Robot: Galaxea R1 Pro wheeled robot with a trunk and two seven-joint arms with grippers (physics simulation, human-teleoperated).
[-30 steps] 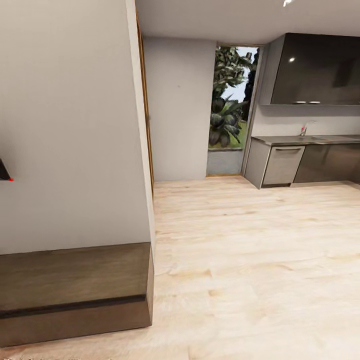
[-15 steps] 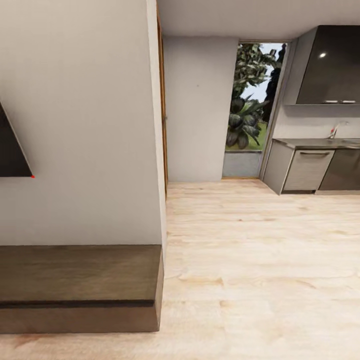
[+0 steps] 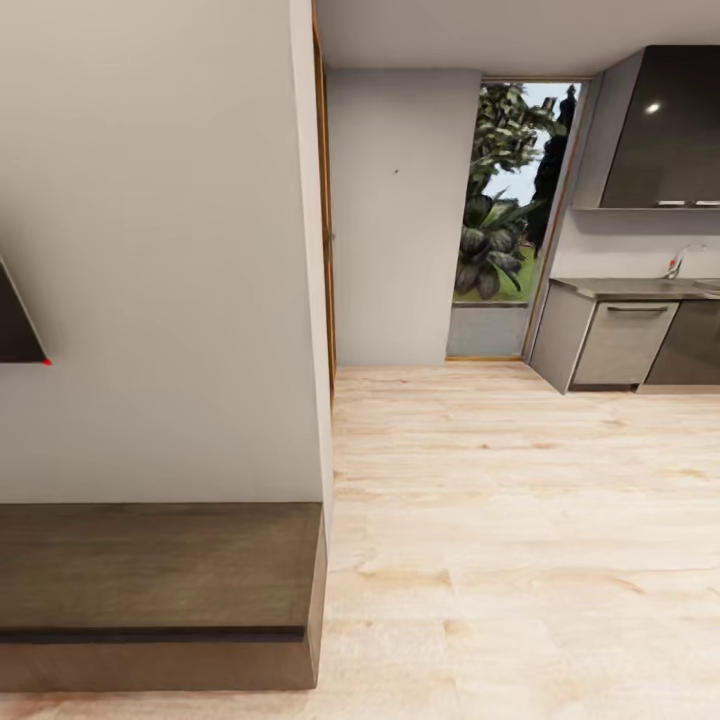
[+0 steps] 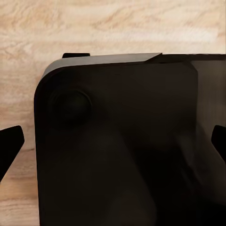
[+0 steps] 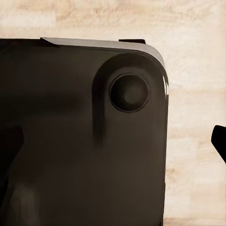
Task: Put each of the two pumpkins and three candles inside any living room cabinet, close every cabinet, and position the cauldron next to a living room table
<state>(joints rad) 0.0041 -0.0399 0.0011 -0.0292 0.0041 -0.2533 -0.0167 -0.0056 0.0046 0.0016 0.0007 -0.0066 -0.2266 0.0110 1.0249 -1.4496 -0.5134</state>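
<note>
Hanging over the robot's own dark base [image 4: 122,141], the left gripper [image 4: 113,141] shows two black fingertips [image 4: 10,143] at opposite edges of the left wrist view, spread wide with nothing between them. The right gripper [image 5: 113,141] sits the same way above the base's rounded corner [image 5: 129,92]; one fingertip [image 5: 219,139] shows clearly at the edge of the right wrist view and the other is lost against the dark body, so I cannot tell how far its jaws stand apart. Pale wooden floor [image 4: 113,26] lies beyond the base in both wrist views. From the head view, a low dark brown cabinet [image 3: 160,590] stands against a white wall [image 3: 150,250] at the left, its drawer front closed. A corner of a black screen [image 3: 15,325] hangs on that wall. Light plank flooring [image 3: 520,520] runs to a tall window with plants [image 3: 505,210], with grey kitchen units [image 3: 620,340] beside it at the right.
</note>
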